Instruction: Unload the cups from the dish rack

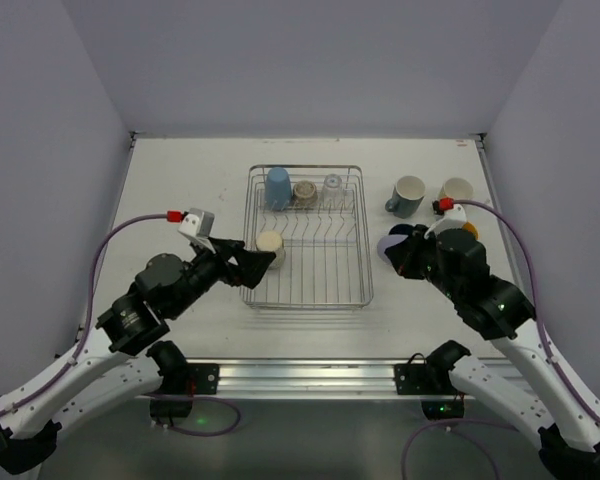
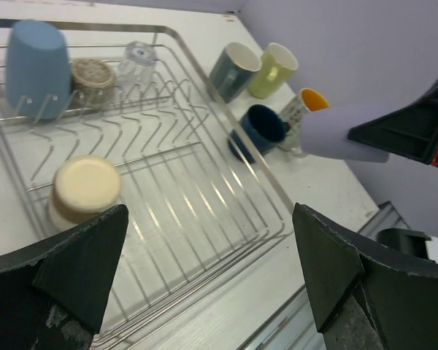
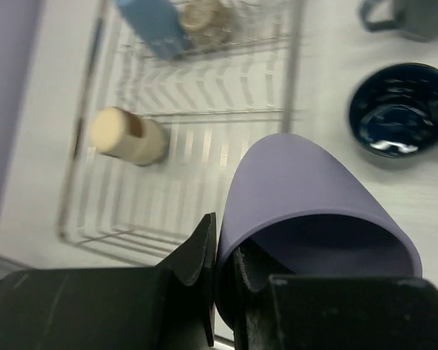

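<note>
While the dish rack [image 1: 320, 272] holds a light blue cup [image 1: 277, 187], beige cup [image 1: 304, 192], clear cup [image 1: 332, 186] and cream cup [image 1: 270, 246], the right gripper [image 3: 219, 251] pinches the rim of a smooth lavender cup [image 3: 306, 197] beside it; left gripper [image 2: 210, 219] spread wide.

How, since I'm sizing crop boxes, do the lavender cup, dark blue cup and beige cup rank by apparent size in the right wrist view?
1. lavender cup, inflated by nearness to the camera.
2. dark blue cup.
3. beige cup.
</note>
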Robot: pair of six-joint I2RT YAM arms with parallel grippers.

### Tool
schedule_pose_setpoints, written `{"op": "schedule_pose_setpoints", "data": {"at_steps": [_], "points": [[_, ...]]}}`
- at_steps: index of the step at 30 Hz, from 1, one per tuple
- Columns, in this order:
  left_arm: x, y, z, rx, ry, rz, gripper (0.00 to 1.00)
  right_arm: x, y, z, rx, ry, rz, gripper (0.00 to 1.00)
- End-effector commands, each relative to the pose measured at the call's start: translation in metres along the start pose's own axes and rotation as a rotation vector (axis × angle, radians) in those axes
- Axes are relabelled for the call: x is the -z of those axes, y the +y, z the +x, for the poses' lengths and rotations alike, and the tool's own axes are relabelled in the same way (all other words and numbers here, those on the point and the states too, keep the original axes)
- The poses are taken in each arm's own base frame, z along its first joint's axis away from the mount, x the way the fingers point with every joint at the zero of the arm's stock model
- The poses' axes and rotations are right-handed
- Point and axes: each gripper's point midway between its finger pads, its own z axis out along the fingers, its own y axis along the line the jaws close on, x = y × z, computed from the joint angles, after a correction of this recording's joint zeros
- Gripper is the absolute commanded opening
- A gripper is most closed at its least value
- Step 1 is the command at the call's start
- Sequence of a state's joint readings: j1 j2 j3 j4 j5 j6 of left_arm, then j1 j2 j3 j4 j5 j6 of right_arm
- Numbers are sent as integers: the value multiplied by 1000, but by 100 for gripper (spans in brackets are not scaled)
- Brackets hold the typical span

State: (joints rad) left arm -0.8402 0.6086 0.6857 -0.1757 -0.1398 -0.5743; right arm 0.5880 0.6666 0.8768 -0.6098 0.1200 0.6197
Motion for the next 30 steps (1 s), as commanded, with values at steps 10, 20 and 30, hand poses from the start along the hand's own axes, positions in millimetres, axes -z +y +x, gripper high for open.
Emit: {"op": "schedule_pose_setpoints", "data": {"at_steps": [10, 20, 30], "points": [[29, 60, 25, -177, 118, -257, 98, -26, -97, 50, 137, 327, 506, 0], [15, 55, 33, -202, 185, -242, 98, -79, -113, 93, 105, 457, 475, 4], [-21, 50, 32, -236, 270, -285, 98, -90, -117, 96, 125, 464, 477, 42]]}}
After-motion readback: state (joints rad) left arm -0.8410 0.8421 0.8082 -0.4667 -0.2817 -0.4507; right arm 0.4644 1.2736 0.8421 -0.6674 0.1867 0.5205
